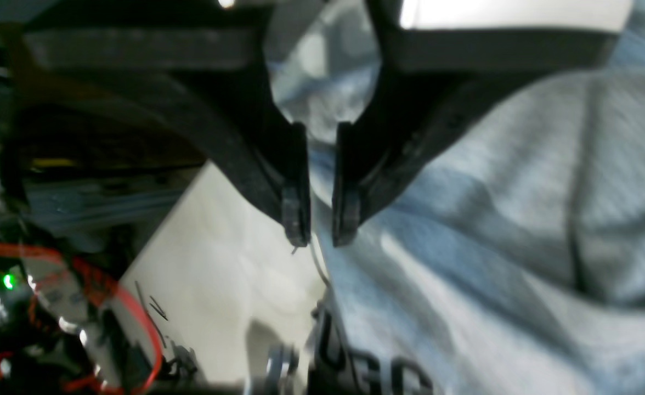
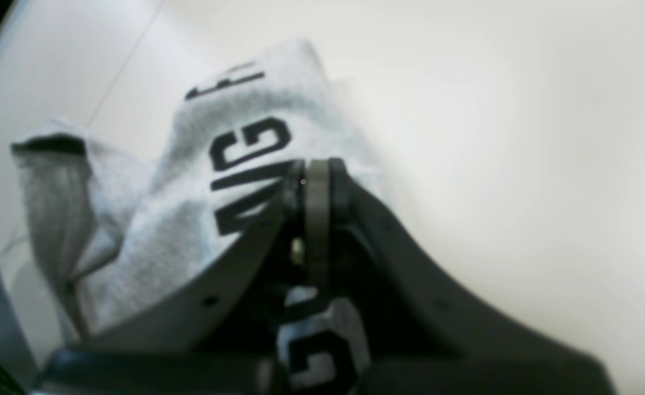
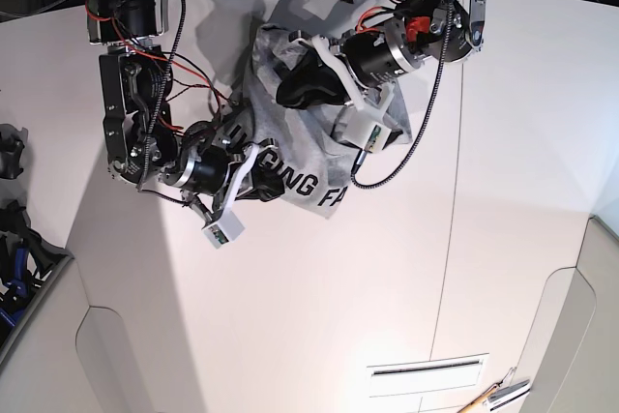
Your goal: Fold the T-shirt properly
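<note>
Roughly see T-shirt (image 3: 309,157) crumpled toward 12 o'clock, near tabletop (image 3: 309,307) edge, partly hidden; w/ left jaws (image 1: 321,238) slightly spread, can't tell re: right jaws (image 2: 318,164).

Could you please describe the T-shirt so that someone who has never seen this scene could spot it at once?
On the pale table, look toward the far side, where the two robot arms reach in. Beneath them lies the T-shirt, a rumpled heap of soft grey cloth. Its bold black lettering sets it apart from the black arms and the plain tabletop.
</note>
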`<state>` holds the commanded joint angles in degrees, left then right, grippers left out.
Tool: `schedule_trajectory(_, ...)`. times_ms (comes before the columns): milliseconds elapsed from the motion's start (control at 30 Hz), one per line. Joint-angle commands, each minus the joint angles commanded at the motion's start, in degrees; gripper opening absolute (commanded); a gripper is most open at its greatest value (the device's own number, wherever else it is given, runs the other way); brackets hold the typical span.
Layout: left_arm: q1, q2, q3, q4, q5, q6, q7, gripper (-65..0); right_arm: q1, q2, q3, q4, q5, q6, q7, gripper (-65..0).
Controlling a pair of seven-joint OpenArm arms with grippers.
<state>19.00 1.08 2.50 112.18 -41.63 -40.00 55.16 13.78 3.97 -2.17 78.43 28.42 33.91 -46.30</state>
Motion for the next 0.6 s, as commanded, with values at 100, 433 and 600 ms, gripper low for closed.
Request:
schedule_trajectory(100,0.4,-0.7,-1.6,0.0,2.6,0.0,0.4,-57.0,0.2,0.0,-2.2,-0.1,0.1,0.02,0.3,-65.0)
schedule_trajectory(433,5.3,-5.4,-2.2,0.0,3.8,0.0,0.5,-57.0,0.8,0.0,-9.3,-1.2,-4.5,-0.04,3.3,-65.0)
schedule_trajectory(600,3.3,-7.1,-2.2,0.5,4.3,0.0,-2.7,-57.1,0.7,0.0,-9.5,-2.4,-4.4,-0.04,3.3,-65.0)
